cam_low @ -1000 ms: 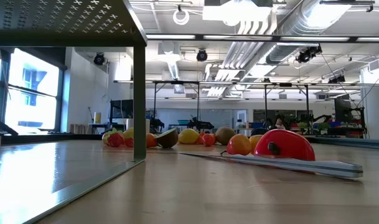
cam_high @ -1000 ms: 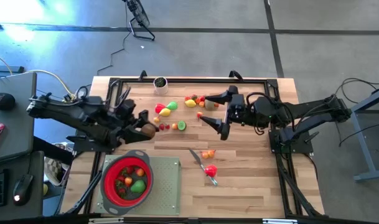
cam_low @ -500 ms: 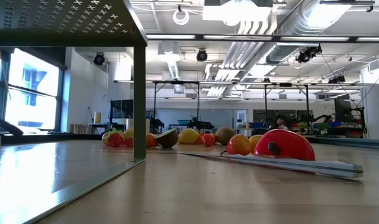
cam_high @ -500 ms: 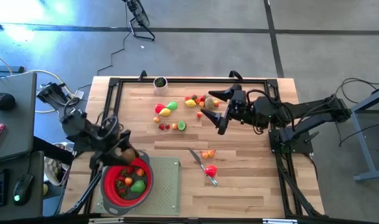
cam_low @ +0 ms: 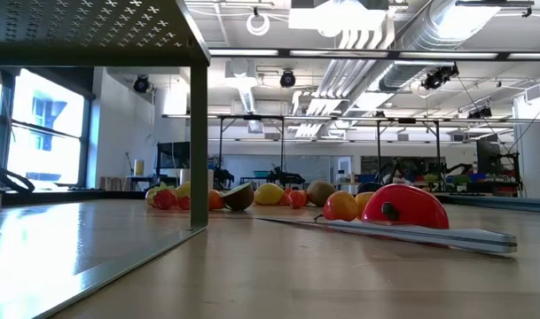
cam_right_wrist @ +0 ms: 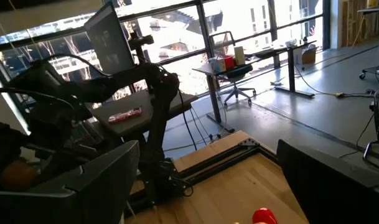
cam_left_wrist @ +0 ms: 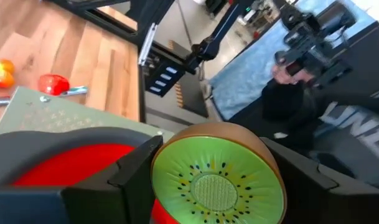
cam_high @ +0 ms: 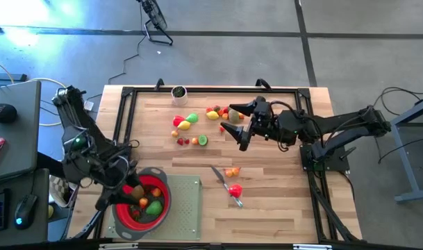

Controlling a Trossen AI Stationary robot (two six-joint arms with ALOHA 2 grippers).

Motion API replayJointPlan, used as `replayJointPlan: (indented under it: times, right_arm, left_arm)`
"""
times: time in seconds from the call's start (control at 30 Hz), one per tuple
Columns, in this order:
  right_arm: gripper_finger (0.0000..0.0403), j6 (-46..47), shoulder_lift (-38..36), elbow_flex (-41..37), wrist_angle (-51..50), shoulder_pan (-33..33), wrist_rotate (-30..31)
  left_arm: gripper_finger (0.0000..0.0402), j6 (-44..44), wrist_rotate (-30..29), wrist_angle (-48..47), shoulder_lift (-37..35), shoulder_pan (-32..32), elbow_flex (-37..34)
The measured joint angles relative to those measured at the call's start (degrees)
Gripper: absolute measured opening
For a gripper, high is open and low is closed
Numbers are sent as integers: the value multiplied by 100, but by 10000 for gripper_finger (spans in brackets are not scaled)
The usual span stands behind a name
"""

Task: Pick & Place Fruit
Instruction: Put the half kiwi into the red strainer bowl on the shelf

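STEP: placing, judged | left gripper (cam_left_wrist: 217, 186) clamps kiwi half (cam_left_wrist: 217, 177) above red strainer (cam_high: 143, 203) at bench's front-left corner | right gripper (cam_high: 233, 128) spread wide, empty, over loose fruit (cam_high: 197, 125) near back edge | NEXT: likely lower, release kiwi into strainer

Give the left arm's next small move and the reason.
Probably open the left pincer and let the kiwi half drop. The fingers grip it at both sides, and in the high view the pincer is over the red strainer, which already holds other fruit. The right pincer waits open over the scattered fruit.
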Motion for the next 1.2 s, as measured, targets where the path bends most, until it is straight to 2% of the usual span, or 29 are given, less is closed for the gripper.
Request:
replayJointPlan:
  times: [0.17, 0.33, 0.5, 0.63, 0.73, 1.03, 1.2]
  right_arm:
    - [373, -74, 13, 0, -2, 0, 1]
    - [373, -148, 8, 0, -9, 0, 116]
    - [373, -169, 8, 0, -9, 0, 110]
    - [373, -300, 8, 0, -13, 0, 110]
    - [373, -320, 8, 0, -11, 0, 129]
    - [373, -466, 8, 0, -13, -13, 132]
    - [373, -468, 8, 0, -16, -15, 134]
  left_arm:
    - [239, 97, -463, -259, 358, -142, 376]
    - [239, -157, -650, -1576, 847, -138, 1030]
    - [239, -656, -624, -2970, 1475, -138, 1767]
    - [239, -816, -272, -3630, 1880, -131, 2193]
    - [239, -809, -43, -3654, 1996, -133, 2258]
    - [240, -746, -26, -3622, 2086, -129, 2253]
    - [270, -711, -54, -3664, 2083, -129, 2253]
